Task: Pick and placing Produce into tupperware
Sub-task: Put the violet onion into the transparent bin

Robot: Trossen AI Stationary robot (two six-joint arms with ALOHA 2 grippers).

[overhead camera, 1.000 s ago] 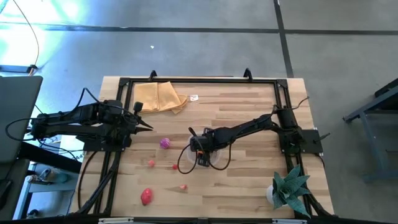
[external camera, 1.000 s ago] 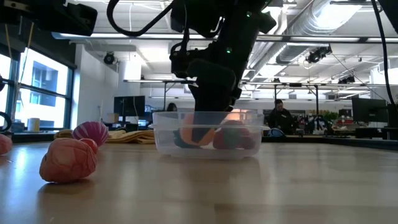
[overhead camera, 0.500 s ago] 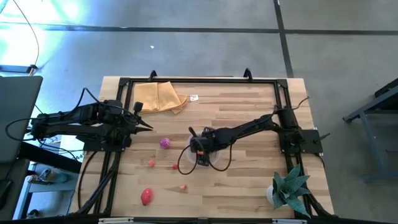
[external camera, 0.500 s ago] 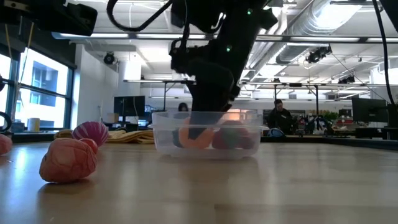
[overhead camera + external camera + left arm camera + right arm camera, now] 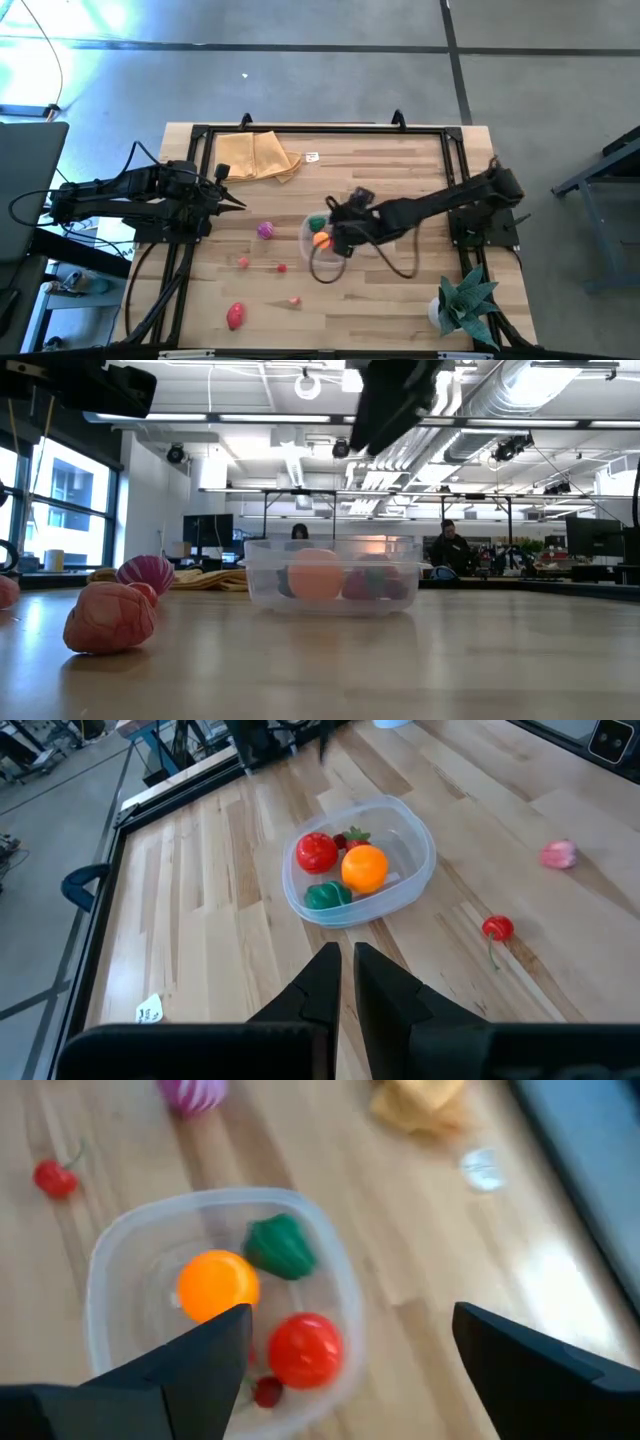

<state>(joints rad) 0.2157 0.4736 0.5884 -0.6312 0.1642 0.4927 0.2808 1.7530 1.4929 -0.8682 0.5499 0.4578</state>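
one camera is hanging high overhead, looking straight down on the whole bench (image 5: pixel 400 300). another is sitting at bench-top level, facing across into the room. each wrist camera is peering down close past its own fingers. all four are sharing the clear tub (image 5: pixel 312 240) (image 5: pixel 331 574) (image 5: pixel 360 860) (image 5: pixel 215 1300) mid-bench.

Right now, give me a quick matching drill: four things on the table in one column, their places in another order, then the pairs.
Things:
1. orange fruit
2. magenta vegetable
3. tan cloth
4. potted plant

Places:
A. far edge of the table
B. inside the tupperware
C. near right corner
D. bare wood left of the tub

Pairs: 1-B, 2-D, 3-A, 4-C
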